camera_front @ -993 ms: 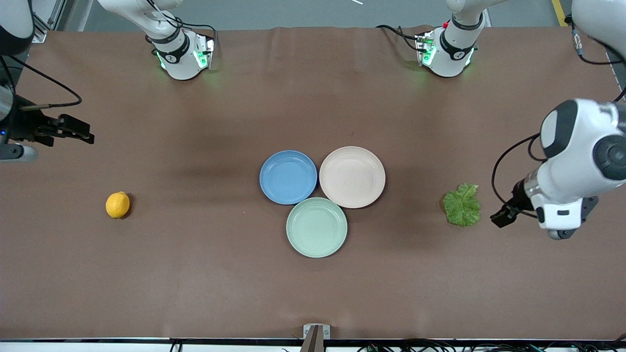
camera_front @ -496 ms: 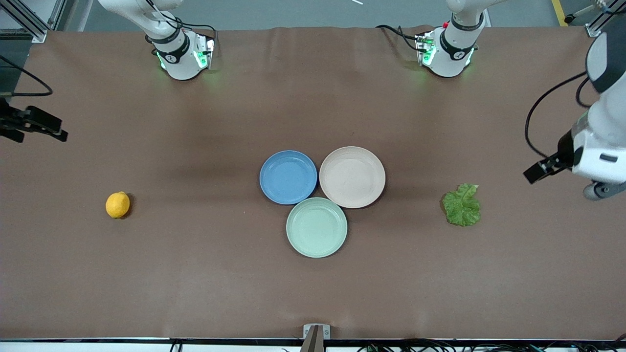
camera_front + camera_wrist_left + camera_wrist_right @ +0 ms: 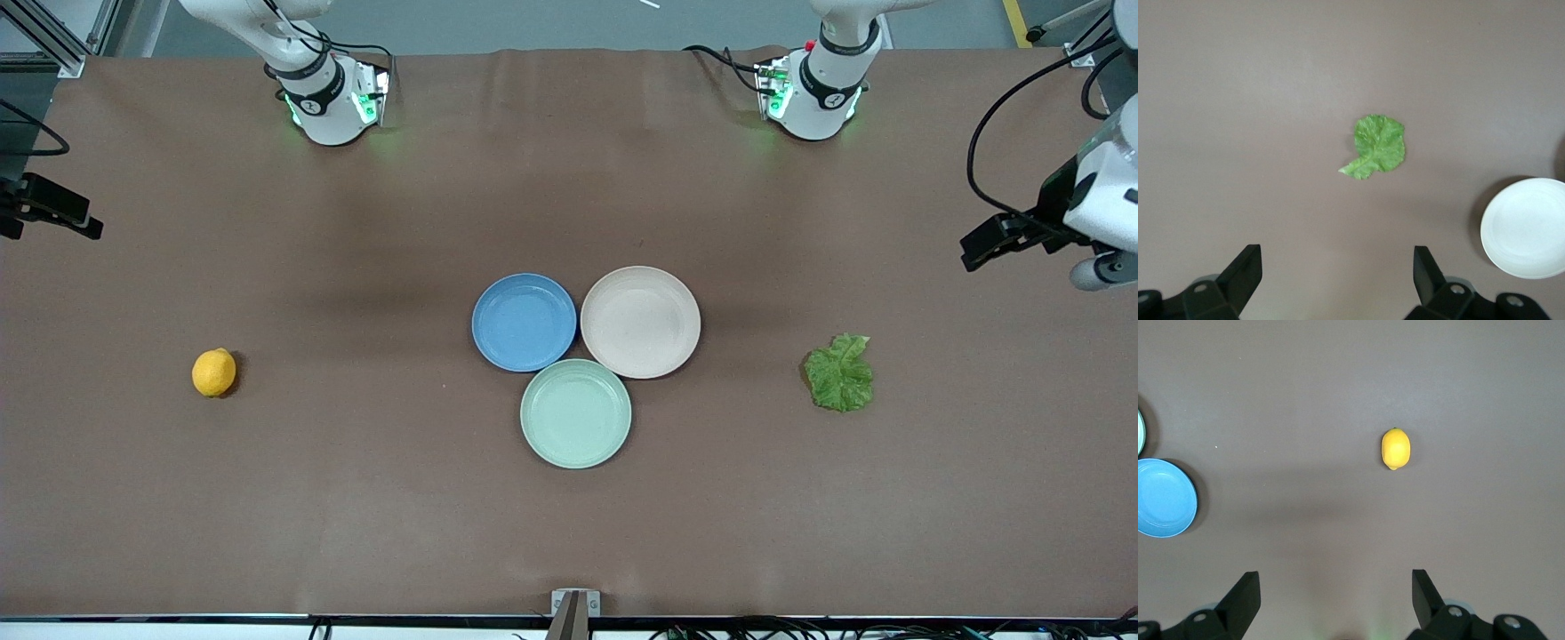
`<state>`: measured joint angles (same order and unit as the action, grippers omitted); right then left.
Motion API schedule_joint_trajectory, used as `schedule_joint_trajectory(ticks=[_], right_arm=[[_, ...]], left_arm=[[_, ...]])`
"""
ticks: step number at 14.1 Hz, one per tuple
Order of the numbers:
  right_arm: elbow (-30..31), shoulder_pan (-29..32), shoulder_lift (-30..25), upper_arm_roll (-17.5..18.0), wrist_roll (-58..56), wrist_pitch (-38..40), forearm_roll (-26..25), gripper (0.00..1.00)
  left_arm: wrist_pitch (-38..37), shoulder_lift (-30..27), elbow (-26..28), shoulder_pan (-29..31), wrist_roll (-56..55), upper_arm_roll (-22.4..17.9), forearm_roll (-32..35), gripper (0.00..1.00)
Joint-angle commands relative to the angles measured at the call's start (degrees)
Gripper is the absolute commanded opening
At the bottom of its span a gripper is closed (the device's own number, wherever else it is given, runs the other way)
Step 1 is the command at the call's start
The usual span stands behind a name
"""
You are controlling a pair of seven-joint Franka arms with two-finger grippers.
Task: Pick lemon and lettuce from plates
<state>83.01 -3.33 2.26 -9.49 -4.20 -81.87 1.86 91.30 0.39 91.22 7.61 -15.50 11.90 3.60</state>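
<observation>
**Lemon and lettuce lie off the plates, both hands pulled away**

The lemon (image 3: 214,372) lies on the bare counter (image 3: 356,498) toward the right arm's end, well apart from the plates. The lettuce (image 3: 840,372), a flat crinkly green leaf, lies on the counter toward the left arm's end, also apart from the plates. The blue plate (image 3: 524,321) and the cream-beige plate (image 3: 640,321) stand side by side in the middle and both are empty; a mint green plate (image 3: 576,412) touches them, nearer to the front camera.

The left hand (image 3: 1338,277) hangs high over the counter at the left arm's end, released, with its fingers wide apart and nothing between them; the lettuce shows far below it in the left wrist view. The right hand (image 3: 1336,597) hangs over the right arm's end, released and empty as well, with the lemon under it.

What could go wrong, in my judgement: the lemon is rounded and may roll if something bumps the counter, and the thin leaf may shift from a light draught or from a cable passing low.

Compared with half a second ago, the left hand has moved away from the lettuce toward the arms' bases, and the right hand has drawn more to the edge of the front view. The lemon, the lettuce and the plates have not moved.
</observation>
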Motion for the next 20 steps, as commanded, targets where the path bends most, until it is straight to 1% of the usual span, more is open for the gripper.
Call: schedule_joint_trajectory(ticks=[1,3,5,7,10,12,15,20], right_arm=[[3.8,0.5,-3.4,0.7,0.2,-1.2,-0.5,1.0],[3.1,0.2,-3.1,0.9,0.2,-0.9,-0.7,1.0],[2.6,-0.1,-3.1,1.0,0.2,-0.9,-0.8,1.0],[2.3,-0.1,-3.1,1.0,0.2,-1.0,-0.7,1.0],[2.2,-0.1,-3.1,1.0,0.2,-1.0,-0.8,1.0],[2.3,-0.1,-3.1,1.0,0.2,-1.0,-0.8,1.0],[2.2,-0.1,-3.1,1.0,0.2,-1.0,-0.8,1.0],[2.2,-0.1,-3.1,1.0,0.2,-1.1,-0.9,1.0]], left_arm=[[0.2,-4.4,4.7,-1.7,0.9,-1.9,-1.4,1.0],[0.5,-5.5,6.2,-2.1,3.1,-2.8,-2.1,1.0],[0.5,-6.1,6.5,-4.2,4.3,-4.1,-2.3,1.0],[0.5,-6.9,7.4,-3.8,4.3,-3.2,-3.2,1.0],[0.2,-6.8,5.9,-3.8,4.5,-2.9,-3.1,1.0],[0.0,-6.7,4.0,-3.7,5.7,-3.4,-3.1,1.0],[-2.9,-5.8,0.9,-3.7,6.4,-3.6,-2.5,1.0],[-3.1,-4.3,-0.1,-3.7,6.7,-3.6,-2.7,1.0]])
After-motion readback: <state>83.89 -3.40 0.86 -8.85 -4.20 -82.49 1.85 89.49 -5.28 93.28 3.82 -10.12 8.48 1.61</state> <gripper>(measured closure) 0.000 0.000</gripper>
